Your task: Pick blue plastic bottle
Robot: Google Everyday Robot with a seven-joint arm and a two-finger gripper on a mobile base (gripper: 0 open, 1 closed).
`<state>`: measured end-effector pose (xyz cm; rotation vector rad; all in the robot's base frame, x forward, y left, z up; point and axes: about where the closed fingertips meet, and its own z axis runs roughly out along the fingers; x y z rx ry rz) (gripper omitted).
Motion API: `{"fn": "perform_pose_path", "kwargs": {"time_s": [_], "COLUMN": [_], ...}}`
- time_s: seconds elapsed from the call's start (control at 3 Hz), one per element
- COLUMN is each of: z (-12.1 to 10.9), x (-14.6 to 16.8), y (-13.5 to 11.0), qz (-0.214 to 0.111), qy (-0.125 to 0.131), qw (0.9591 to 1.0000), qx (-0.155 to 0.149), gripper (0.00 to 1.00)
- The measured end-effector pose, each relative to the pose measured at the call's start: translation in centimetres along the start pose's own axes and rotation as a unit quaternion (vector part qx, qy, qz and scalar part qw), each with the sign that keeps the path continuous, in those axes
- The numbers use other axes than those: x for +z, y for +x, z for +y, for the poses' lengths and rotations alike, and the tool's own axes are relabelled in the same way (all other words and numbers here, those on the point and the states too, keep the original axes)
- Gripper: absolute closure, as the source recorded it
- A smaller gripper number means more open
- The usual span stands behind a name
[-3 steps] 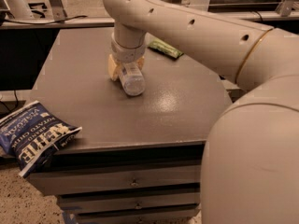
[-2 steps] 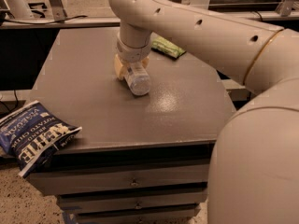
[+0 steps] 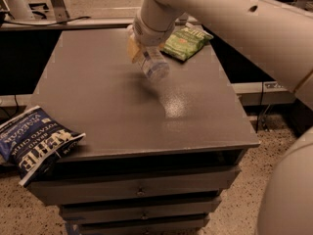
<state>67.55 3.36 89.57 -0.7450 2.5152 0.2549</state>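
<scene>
Dim warm light; table (image 3: 98, 106) glare near the gripper (image 3: 143, 57) holding blue plastic bottle (image 3: 155, 66).

Toward the matt grey table's (image 3: 98, 97) twelve o'clock, the smooth cream gripper (image 3: 143, 57) clasps the clear, glossy plastic bottle (image 3: 156, 68), with a shiny crinkled green bag (image 3: 187, 40) at one o'clock and a glossy blue bag (image 3: 36, 141) at eight.

**Arm slanting in from the upper right, gripper clamped**

The cream arm (image 3: 234, 18) slants down from the upper right edge toward the left; its wrist (image 3: 151, 18) turns downward; the gripper (image 3: 144, 53) hangs just below the wrist, yellowish fingers (image 3: 132, 48) closed around the blue plastic bottle (image 3: 156, 66); another rounded segment (image 3: 288, 190) fills the lower right corner.
</scene>
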Motion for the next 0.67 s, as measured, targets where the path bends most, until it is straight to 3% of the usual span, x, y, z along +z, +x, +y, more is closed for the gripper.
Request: {"fn": "perform_pose_path", "kwargs": {"time_s": [0.33, 0.67], "z": [-0.11, -0.06], "x": [-4.71, -4.65], "y": [-1.70, -1.72], "qz": [-0.078, -0.077], "qy": [-0.041, -0.041], "qw": [0.9959, 0.9960], "qx": [-0.021, -0.021], "gripper": [1.00, 1.00]}}
